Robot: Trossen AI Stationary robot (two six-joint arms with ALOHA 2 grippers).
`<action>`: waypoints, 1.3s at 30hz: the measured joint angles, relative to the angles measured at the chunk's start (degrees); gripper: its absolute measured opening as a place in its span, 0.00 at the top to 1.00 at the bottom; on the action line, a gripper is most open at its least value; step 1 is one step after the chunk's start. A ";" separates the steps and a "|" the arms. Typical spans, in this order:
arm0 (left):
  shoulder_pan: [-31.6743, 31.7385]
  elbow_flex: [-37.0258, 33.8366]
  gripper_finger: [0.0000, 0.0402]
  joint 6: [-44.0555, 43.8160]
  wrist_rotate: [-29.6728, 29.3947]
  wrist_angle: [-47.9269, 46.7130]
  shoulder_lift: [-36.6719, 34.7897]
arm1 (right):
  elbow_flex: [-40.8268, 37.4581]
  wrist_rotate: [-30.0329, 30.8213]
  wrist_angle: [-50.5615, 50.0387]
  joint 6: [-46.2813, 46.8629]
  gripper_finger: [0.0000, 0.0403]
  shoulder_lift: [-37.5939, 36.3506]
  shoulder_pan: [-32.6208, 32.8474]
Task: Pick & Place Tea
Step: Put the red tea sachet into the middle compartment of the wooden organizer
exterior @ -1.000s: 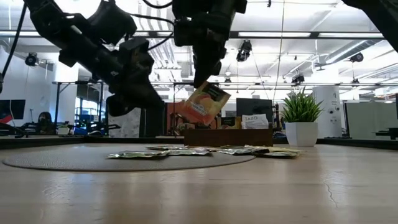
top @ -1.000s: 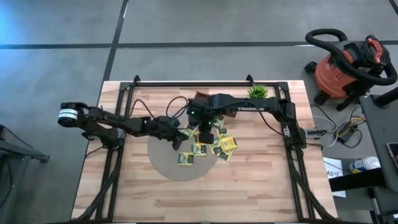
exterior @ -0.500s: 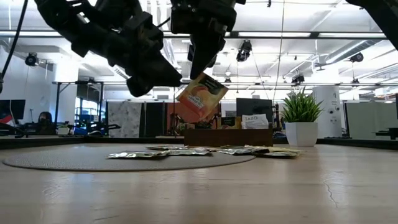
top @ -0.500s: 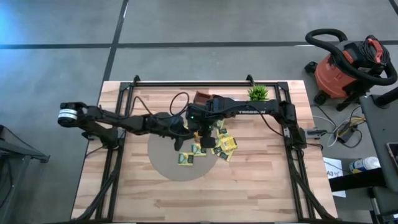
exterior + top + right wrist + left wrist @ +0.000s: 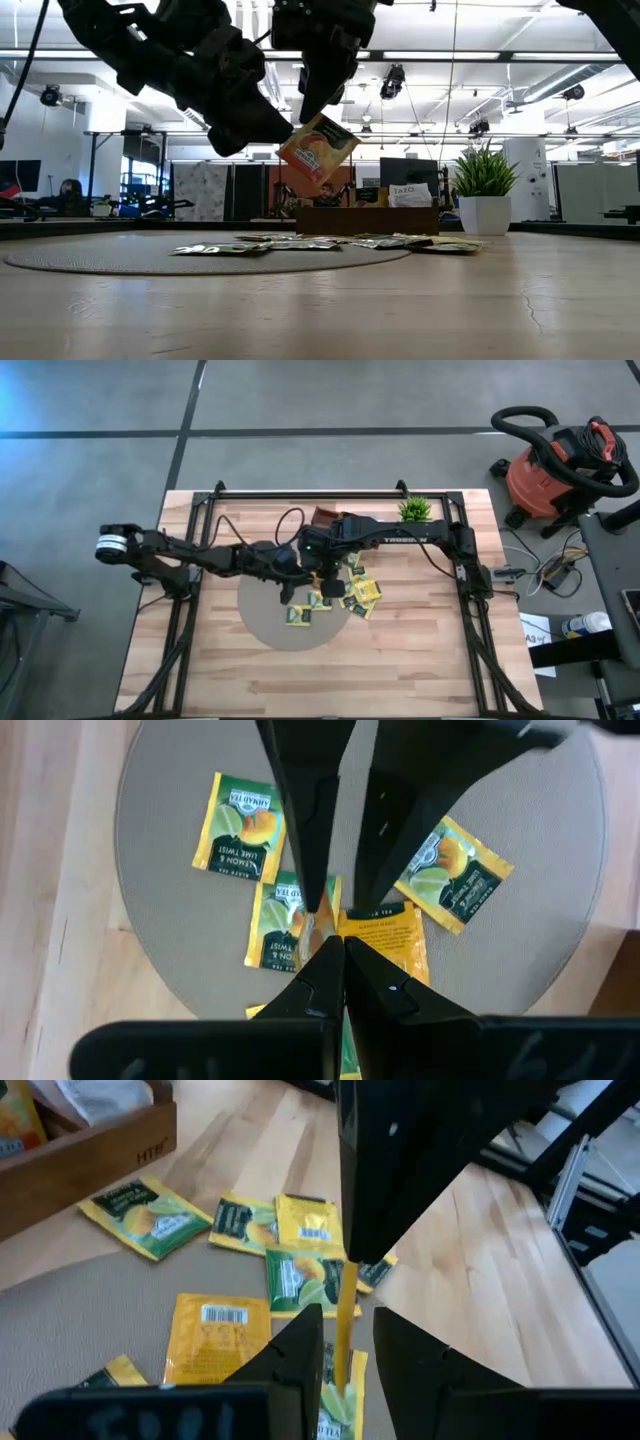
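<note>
The orange-red tea sachet (image 5: pixel 318 155) hangs tilted in the air above the round grey mat (image 5: pixel 262 622), pinched by its upper edge in my right gripper (image 5: pixel 312 108), fingers clamped tight on it. My left gripper (image 5: pixel 340 1342) sits right alongside, fingers part-open on either side of the sachet's thin edge, not closed on it. Below, loose yellow and green sachets (image 5: pixel 326 598) lie scattered on the mat and wooden table (image 5: pixel 420 660). Behind them, the wooden tray (image 5: pixel 366 220), with the potted plant (image 5: pixel 484 198) beside it.

Tea sachets (image 5: pixel 243 828) on grey round mat (image 5: pixel 560 910) beyond closed jaws.
</note>
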 joint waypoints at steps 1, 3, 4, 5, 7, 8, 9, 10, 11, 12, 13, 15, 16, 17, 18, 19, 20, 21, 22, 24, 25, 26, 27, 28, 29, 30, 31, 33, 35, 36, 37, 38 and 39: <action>0.01 0.01 0.78 0.24 0.04 -0.01 0.39 | 0.09 0.00 0.33 0.00 0.98 0.00 0.00; -0.01 0.36 0.78 0.89 0.06 0.18 1.39 | 0.11 0.00 0.82 0.00 0.98 0.00 0.00; 0.00 0.49 0.78 0.95 0.06 0.14 1.85 | 0.11 0.00 0.76 0.00 0.98 0.00 0.00; 0.01 0.73 0.78 0.95 0.06 -0.11 2.29 | 0.11 0.00 0.75 0.02 0.98 0.00 0.00; 0.01 1.50 0.78 0.98 0.06 -0.05 3.11 | 0.11 0.00 0.75 0.50 0.98 0.00 0.00; 0.01 1.73 0.78 1.08 0.06 -0.02 3.23 | 0.11 0.00 0.79 0.74 0.98 0.00 0.00; 0.01 1.95 0.78 1.33 0.04 -0.11 3.36 | 0.11 0.00 0.80 0.87 0.98 0.00 0.00; 0.01 2.30 0.79 1.58 0.04 0.00 3.49 | 0.11 0.00 0.84 0.90 0.98 0.00 0.00; 0.01 2.54 0.79 1.85 0.03 0.21 3.56 | 0.11 0.00 0.99 0.92 0.98 0.00 0.00; 0.01 2.58 0.80 2.24 0.03 0.13 3.57 | 0.11 0.00 1.13 0.92 0.98 0.00 0.00; 0.01 2.65 0.82 2.75 0.03 -0.11 3.57 | 0.11 0.00 1.30 0.94 0.98 0.00 0.00; 0.01 2.75 0.86 3.88 0.02 -0.09 3.57 | 0.22 0.00 1.78 1.00 0.98 0.00 0.00; 0.01 2.75 0.88 4.18 0.02 -0.10 3.57 | 0.36 0.00 1.88 1.09 0.98 0.00 0.00; 0.01 2.74 0.91 4.26 -0.01 -0.10 3.57 | 0.62 0.00 1.90 1.25 0.98 0.00 0.00; 0.01 2.64 0.95 4.31 -0.01 -0.06 3.57 | 0.94 0.00 1.93 1.72 0.98 0.00 0.00; 0.01 2.55 0.97 4.34 -0.01 -0.27 3.57 | 1.23 0.00 2.06 2.44 0.98 0.00 0.00; -0.01 2.53 0.98 4.36 -0.03 -0.74 3.57 | 1.58 0.00 2.19 3.03 0.98 0.00 -0.02; 0.00 2.49 0.99 4.36 -0.08 -0.98 3.57 | 1.97 0.01 2.20 3.64 0.98 0.00 -0.09; -0.02 2.49 0.99 4.36 -0.20 -1.38 3.57 | 2.35 0.15 2.18 4.14 0.98 0.00 -0.19; 0.01 2.45 1.00 4.36 -0.67 -2.22 3.57 | 3.14 1.32 2.09 4.44 0.98 0.00 -0.44; 0.01 2.45 1.00 4.36 -1.02 -2.62 3.57 | 3.57 2.16 2.03 4.45 0.98 0.00 -0.51; 0.01 2.44 1.00 4.35 -1.23 -3.03 3.57 | 4.01 3.17 2.00 4.49 0.98 0.00 -0.64; 0.01 2.38 1.00 4.31 -1.46 -3.30 3.57 | 4.47 4.14 1.82 4.51 0.97 0.00 -0.75; 0.01 2.34 1.00 4.11 -1.47 -3.40 3.57 | 4.87 4.71 1.52 4.53 0.97 -0.02 -0.82; 0.01 2.32 1.00 3.87 -1.52 -3.56 3.57 | 5.29 4.89 1.14 4.55 0.96 -0.05 -0.92; 0.01 2.29 1.00 3.75 -1.52 -3.56 3.57 | 5.88 4.99 0.40 4.57 0.94 -0.07 -1.01; -0.02 2.29 1.00 3.63 -1.54 -3.42 3.49 | 6.46 5.03 -0.74 4.59 0.92 -0.09 -1.14; -0.02 2.29 1.00 2.89 -1.60 -3.30 3.03 | 7.50 5.61 -3.60 4.60 0.87 -0.19 -1.14; -0.02 2.27 1.00 2.46 -1.98 -3.23 2.37 | 7.84 6.10 -6.17 4.50 0.82 -0.41 -1.14; -0.02 2.24 1.00 2.41 -2.26 -3.28 1.90 | 7.80 6.10 -7.52 4.06 0.80 -0.67 -1.14; -0.02 2.18 1.00 2.34 -2.48 -3.26 1.44 | 7.52 6.10 -8.48 3.37 0.77 -0.88 -1.10; -0.02 2.06 1.00 2.00 -2.61 -3.21 0.73 | 7.20 6.11 -9.20 2.58 0.75 -1.20 -0.93; -0.04 1.84 1.00 1.92 -2.90 -3.08 0.01 | 6.64 6.12 -9.63 2.01 0.73 -1.87 -0.80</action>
